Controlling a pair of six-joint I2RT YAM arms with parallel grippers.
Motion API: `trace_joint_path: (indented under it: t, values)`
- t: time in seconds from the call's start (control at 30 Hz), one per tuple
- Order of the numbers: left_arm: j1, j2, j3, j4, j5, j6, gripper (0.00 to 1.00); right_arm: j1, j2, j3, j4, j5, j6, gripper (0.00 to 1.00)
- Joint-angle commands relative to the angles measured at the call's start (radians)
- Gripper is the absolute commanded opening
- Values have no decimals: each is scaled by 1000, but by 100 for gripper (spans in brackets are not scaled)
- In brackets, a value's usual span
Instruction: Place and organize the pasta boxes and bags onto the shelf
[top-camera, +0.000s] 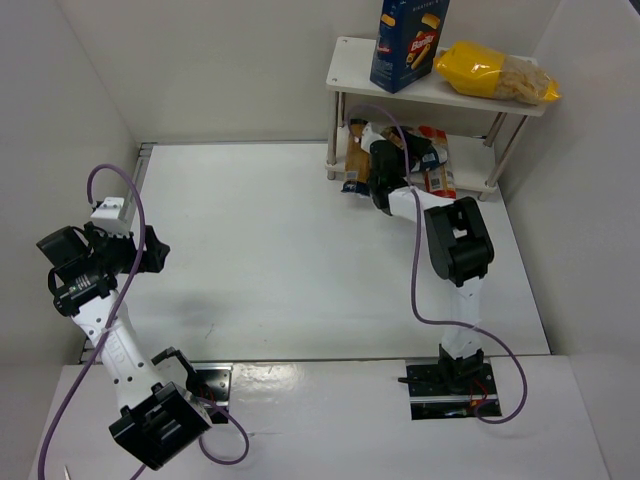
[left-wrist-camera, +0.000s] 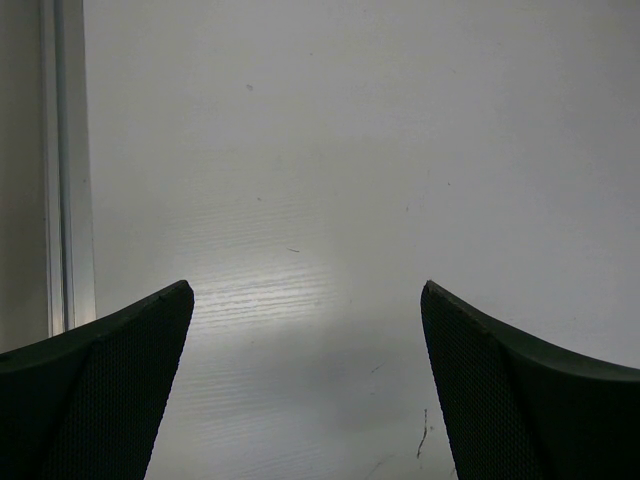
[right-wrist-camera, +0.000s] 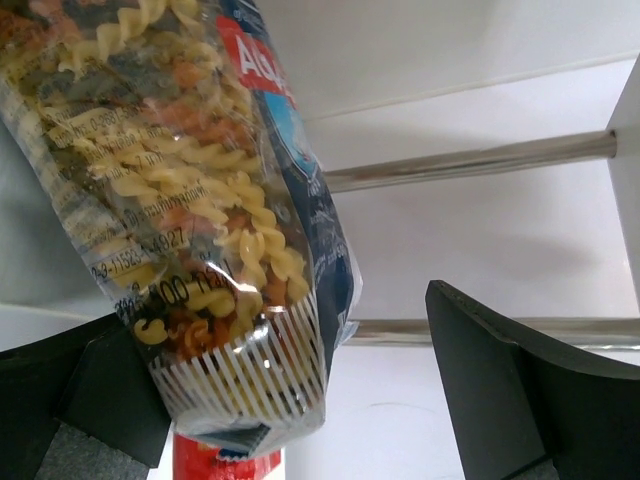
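Observation:
The white shelf (top-camera: 345, 62) stands at the back right. A tall blue box (top-camera: 408, 40) and a yellow bag (top-camera: 495, 72) rest on its top board. My right gripper (top-camera: 383, 165) reaches into the lower tier and is open. In the right wrist view a clear bag of spiral pasta with a dark blue label (right-wrist-camera: 200, 220) hangs between the fingers of the right gripper (right-wrist-camera: 280, 310), leaning on the left finger (right-wrist-camera: 100, 390); the right finger stands well apart from it. A red pack (right-wrist-camera: 225, 465) lies below the bag. My left gripper (left-wrist-camera: 306, 290) hovers open over bare table.
Red and orange narrow packs (top-camera: 437, 170) lie on the lower board beside my right arm. Metal shelf rails (right-wrist-camera: 470, 160) cross behind the bag. White walls enclose the table; a metal strip (left-wrist-camera: 65, 170) runs along its left edge.

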Motion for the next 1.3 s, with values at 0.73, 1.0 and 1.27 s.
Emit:
trace_joint_path:
  t: [0.73, 1.0, 1.27]
  values:
    - [7, -52, -2, -12, 58, 41, 100, 46, -271, -76, -262, -31, 266, 99]
    - [7, -70, -2, -12, 58, 41, 100, 18, -242, -64, -262, -42, 266, 69]
    - [7, -70, -2, -12, 58, 41, 100, 18, -208, 14, -262, -51, 266, 0]
